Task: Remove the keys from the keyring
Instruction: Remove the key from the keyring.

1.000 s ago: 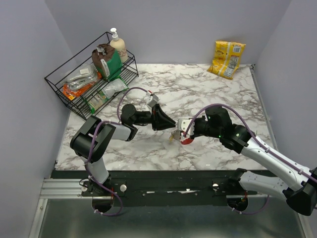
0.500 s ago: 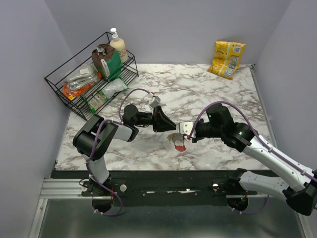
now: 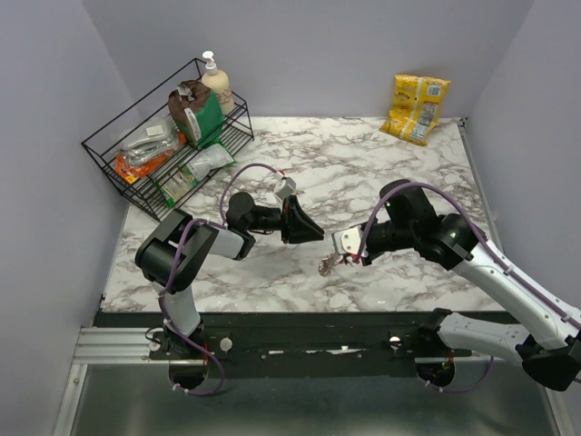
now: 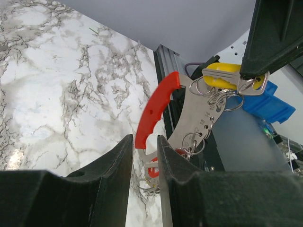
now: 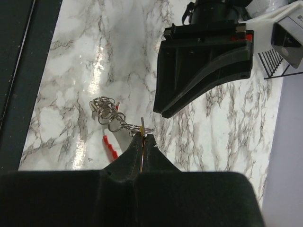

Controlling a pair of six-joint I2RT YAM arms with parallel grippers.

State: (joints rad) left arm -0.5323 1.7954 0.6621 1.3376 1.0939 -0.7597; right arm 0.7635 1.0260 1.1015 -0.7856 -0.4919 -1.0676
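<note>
counter [image 3: 399, 173]: i see the r gripper [image 5: 143, 138] over its middle, nearer the front edge, pressed tight on the yellow-headed key [image 4: 222, 78]. l gripper [image 4: 145, 141] sits just beside, fingers a narrow gap apart, gripping nothing. keyring [image 4: 156, 106] w/ red loop + rest of the keys [image 3: 325, 266] dangle below.

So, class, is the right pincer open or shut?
Shut. The right pincer clamps the yellow-headed key, no gap between its fingers; the keyring hangs from it.
</note>
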